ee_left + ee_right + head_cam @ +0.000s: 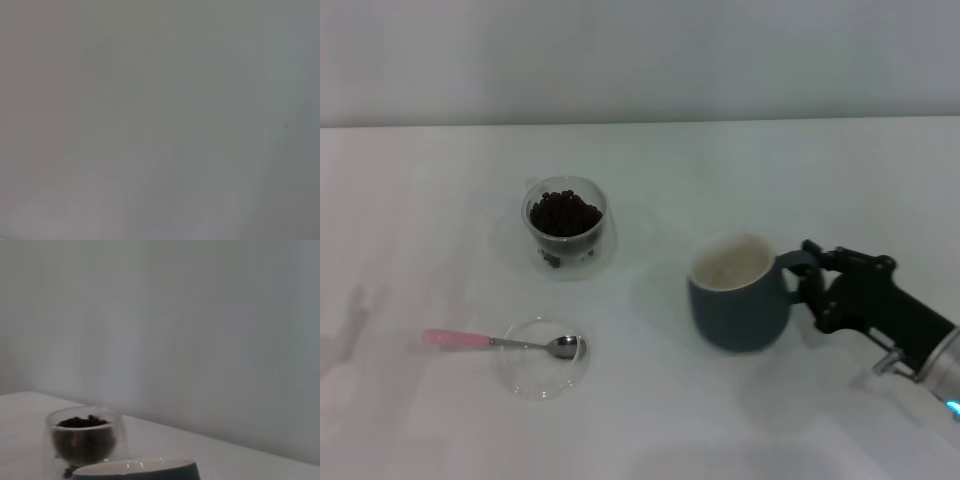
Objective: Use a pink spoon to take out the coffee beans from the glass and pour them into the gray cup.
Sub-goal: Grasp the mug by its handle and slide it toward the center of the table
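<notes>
Risk sits with the right end effector (807, 283), clamped on the gray cup (738, 300) handle: a jerk could tip it before the pink spoon (500, 342) is lifted

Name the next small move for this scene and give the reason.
Probably set the gray cup down on the table with the right hand and let go of its handle; the left hand is not in view yet, and the pink spoon's bowl rests in the shallow glass dish. The right hand is at the gray cup's handle, the cup looks empty, and the coffee beans fill the glass, so no scooping has begun.
</notes>
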You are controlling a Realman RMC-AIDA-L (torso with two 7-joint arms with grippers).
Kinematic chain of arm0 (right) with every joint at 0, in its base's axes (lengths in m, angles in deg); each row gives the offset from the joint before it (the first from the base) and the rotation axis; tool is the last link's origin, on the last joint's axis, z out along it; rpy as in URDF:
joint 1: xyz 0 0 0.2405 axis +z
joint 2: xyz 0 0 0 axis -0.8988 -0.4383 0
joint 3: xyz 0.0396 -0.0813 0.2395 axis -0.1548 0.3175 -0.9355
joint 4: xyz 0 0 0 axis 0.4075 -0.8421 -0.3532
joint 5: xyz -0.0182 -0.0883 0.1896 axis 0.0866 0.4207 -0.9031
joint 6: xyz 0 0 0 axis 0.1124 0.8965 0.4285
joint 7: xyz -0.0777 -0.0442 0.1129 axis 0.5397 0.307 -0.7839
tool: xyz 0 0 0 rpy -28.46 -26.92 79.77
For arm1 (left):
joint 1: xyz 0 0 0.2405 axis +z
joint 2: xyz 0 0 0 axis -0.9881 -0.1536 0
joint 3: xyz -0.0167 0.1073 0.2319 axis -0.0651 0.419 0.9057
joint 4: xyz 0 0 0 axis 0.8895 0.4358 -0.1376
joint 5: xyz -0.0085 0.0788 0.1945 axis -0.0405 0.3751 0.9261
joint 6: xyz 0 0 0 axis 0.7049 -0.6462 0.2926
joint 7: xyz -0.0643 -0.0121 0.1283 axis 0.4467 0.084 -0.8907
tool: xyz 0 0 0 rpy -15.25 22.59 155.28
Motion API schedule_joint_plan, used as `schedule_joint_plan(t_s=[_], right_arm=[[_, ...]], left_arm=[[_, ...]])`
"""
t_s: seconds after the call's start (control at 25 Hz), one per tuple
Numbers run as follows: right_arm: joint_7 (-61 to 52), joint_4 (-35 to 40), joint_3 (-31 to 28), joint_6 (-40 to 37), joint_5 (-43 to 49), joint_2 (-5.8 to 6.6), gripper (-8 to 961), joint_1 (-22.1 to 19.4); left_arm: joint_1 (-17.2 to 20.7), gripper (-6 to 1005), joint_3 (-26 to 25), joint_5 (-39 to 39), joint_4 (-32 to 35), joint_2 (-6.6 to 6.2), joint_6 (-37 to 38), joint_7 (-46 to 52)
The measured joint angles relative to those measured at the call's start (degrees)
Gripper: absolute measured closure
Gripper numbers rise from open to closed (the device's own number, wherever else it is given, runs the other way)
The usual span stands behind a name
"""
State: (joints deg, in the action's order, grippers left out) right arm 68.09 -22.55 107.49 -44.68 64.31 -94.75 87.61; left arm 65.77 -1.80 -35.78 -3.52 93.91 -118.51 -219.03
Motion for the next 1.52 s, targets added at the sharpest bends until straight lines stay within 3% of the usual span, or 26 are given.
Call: schedule_joint_plan(t_s=[0.2,0.64,0.88,1.52], right_arm=[[6.0,-3.2,0.1,0.0,1.7,-0.31,771,1.4],[5.8,-4.1,0.1,3.6,7.5,-0.5,795,2.6],[5.8,-4.4,0.1,3.3,7.8,-0.39,739,2.3],[-15.8,3.4,0.4,0.0,17.7,0.44,348,1.0]], left_arm=[[0.5,199,0.0,0.0,0.0,-0.03,-0.7,0.0],[0.5,199,0.0,0.0,0.1,-0.09,-1.4,0.0],[0.4,199,0.0,0.0,0.2,-0.09,-1.5,0.0],[0.3,199,0.0,0.0,-0.3,0.09,-2.1,0.0]])
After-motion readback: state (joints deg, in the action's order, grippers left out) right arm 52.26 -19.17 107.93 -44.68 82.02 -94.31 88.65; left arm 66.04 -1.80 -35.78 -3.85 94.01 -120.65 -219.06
